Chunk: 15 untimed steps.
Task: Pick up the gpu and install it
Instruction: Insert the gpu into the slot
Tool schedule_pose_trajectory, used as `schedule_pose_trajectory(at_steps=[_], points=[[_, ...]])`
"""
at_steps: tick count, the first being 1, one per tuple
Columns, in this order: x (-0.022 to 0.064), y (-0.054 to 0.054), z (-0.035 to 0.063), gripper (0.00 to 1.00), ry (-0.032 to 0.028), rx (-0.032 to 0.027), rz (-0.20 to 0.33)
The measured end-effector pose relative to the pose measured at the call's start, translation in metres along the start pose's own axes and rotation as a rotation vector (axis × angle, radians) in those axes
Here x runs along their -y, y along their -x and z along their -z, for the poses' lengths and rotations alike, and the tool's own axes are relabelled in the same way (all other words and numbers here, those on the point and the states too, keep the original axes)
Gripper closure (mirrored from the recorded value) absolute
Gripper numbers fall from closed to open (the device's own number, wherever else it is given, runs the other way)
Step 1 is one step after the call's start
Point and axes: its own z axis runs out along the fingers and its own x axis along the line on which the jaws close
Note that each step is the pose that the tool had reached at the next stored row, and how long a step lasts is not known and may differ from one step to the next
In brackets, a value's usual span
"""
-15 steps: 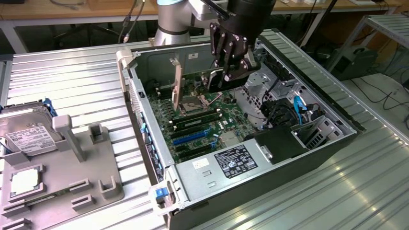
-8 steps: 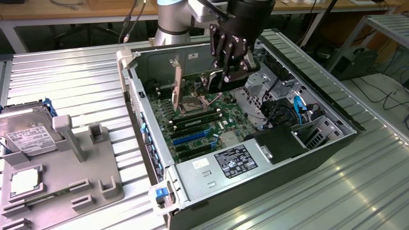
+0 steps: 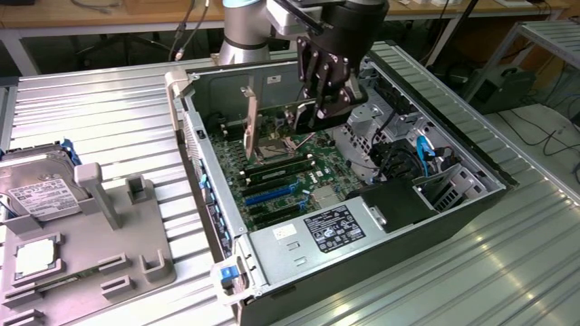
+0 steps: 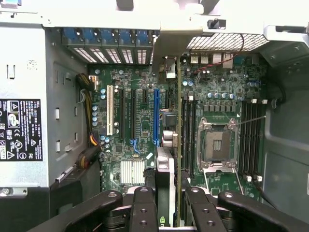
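Over the open computer case [image 3: 195,146] near the middle of the worktop [image 3: 91,115], the claw [image 3: 319,115] hung narrow, pinching the graphics card [image 3: 288,117] upright above the motherboard [image 3: 299,170].

From the wrist, the claw [image 4: 171,205] gripped the graphics card [image 4: 177,135] edge-on. Its line fell between the blue slot [image 4: 156,116] and the memory slots [image 4: 187,130]. Lowered so, it would likely miss the slot, strike the board beside it, or snag on the rear wall [image 4: 111,53]. The bare processor socket [image 4: 216,145] lay near.
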Motion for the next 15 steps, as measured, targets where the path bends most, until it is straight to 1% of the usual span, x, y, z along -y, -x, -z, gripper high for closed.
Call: schedule_pose_trajectory(at_steps=[15], points=[[0.0,-0.0004,-0.0064,0.72,0.0001,0.0,0.0]])
